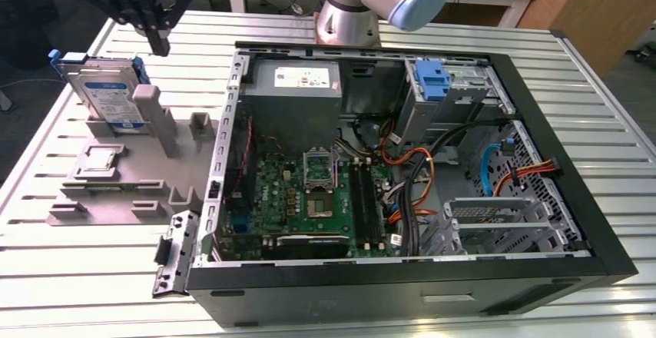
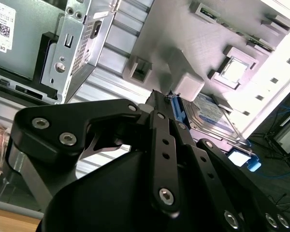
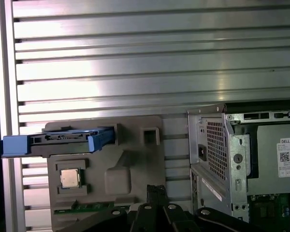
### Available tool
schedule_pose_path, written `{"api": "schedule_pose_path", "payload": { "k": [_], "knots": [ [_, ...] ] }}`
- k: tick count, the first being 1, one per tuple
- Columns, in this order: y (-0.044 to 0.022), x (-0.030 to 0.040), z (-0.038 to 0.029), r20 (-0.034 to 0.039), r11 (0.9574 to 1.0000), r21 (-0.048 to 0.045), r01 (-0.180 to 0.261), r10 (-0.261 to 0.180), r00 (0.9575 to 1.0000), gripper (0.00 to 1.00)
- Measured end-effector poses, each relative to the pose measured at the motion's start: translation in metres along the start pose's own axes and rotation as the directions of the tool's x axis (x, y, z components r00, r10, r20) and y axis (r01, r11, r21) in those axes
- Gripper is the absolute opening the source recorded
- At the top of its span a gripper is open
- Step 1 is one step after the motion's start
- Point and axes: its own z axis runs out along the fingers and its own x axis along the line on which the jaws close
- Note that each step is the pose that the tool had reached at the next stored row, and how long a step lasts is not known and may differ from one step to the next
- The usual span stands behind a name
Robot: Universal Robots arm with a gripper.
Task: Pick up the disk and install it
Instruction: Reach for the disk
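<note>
The disk [image 1: 103, 92] stands on edge in a grey fixture [image 1: 113, 200] at the exterior view's left, its white-and-blue label facing outward and its blue carrier bracket around the edges. My gripper [image 1: 157, 46] hangs just above and slightly behind it, fingers pressed together and holding nothing. In the second wrist view the black fingers [image 2: 159, 111] point toward the disk [image 2: 215, 113], which lies a short way beyond their tips. In the first wrist view the disk [image 3: 63, 140] is seen edge-on, off to one side of my gripper [image 3: 157, 187].
An open computer case [image 1: 574, 223] lies on the slatted metal table [image 1: 61, 276], with a grey power supply box [image 1: 297, 81], a motherboard [image 1: 307, 192] and a bare blue bracket [image 1: 432, 81] in its drive bay. The fixture also holds a small processor chip [image 3: 70, 178].
</note>
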Motion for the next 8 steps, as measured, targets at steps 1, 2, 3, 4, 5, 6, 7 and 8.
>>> {"api": "schedule_pose_path", "payload": {
  "k": [1, 2, 3, 4, 5, 6, 7, 8],
  "knots": [
    [0.0, 0.0008, 0.0001, 0.0, 1.0, 0.0, 0.0, 0.0, 1.0, 0.1],
    [-0.0001, 0.0015, 0.0001, 0.0001, 1.0, -0.0001, 0.0, 0.0, 1.0, 0.1],
    [-0.0002, 0.0023, 0.0002, 0.0, 1.0, -0.0001, 0.0, 0.0, 1.0, 0.1],
    [-0.0002, 0.0031, 0.0002, -0.0001, 1.0, 0.0, 0.0, 0.0, 1.0, 0.1],
    [-0.0003, 0.0038, 0.0003, 0.0, 1.0, 0.0, 0.0, 0.0, 1.0, 0.1],
    [-0.0003, 0.0045, 0.0003, 0.0, 1.0, -0.0001, 0.0, 0.0, 1.0, 0.1],
    [-0.0003, 0.0051, 0.0005, 0.0001, 1.0, -0.0002, 0.0, 0.0, 1.0, 0.1],
    [-0.0002, 0.0057, 0.0005, -0.0001, 1.0, -0.0001, 0.0, 0.0, 1.0, 0.1]
  ]
}}
